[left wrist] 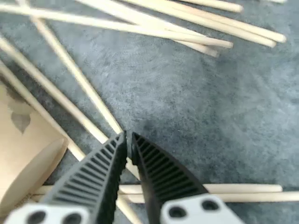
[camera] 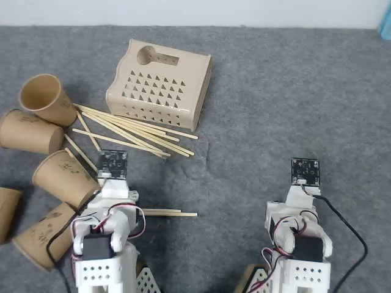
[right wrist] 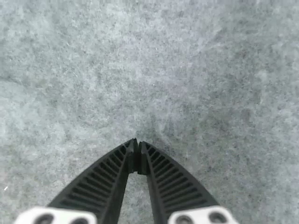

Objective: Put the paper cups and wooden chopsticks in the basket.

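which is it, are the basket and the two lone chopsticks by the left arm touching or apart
Apart. The high view shows bare mat and the chopstick pile between the basket and the two lone chopsticks.

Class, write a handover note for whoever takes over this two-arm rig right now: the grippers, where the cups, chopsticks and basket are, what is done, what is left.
Left gripper: jaws shut, empty, just above a chopstick.
Right gripper: jaws shut, empty, over bare mat.
Basket: at the back, tipped over, opening not facing up.
Paper cups: five, lying on the mat's left side.
Chopsticks: scattered in front of the basket, two more beside the left arm.
Done: nothing.
Left: all cups and chopsticks; the basket probably needs righting first.
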Controlling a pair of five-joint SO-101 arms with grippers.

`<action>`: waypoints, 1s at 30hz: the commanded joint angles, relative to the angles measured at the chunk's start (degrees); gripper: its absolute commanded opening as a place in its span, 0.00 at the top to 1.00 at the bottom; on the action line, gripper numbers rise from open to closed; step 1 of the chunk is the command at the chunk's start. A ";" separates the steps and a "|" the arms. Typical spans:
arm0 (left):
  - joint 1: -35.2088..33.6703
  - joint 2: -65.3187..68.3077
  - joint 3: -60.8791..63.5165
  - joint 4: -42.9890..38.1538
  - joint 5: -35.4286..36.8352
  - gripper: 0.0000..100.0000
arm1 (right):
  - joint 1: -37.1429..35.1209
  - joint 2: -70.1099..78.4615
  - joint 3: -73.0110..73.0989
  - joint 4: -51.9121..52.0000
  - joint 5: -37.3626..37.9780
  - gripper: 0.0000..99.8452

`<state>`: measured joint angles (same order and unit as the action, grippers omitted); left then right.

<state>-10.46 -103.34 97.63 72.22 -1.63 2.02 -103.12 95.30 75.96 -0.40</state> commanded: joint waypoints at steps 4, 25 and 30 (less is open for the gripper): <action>-0.44 -1.14 -1.10 0.18 0.88 0.98 | 0.31 -0.75 1.14 -0.92 1.14 0.99; 4.40 -1.14 -1.10 0.18 0.88 0.98 | 0.31 -0.75 1.14 -0.92 1.14 0.99; 5.54 -1.14 -1.10 0.18 0.88 0.98 | 0.66 -0.75 1.14 -0.92 1.14 0.99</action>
<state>-5.71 -103.34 97.63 72.22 -1.63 2.02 -103.12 95.30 75.96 -0.40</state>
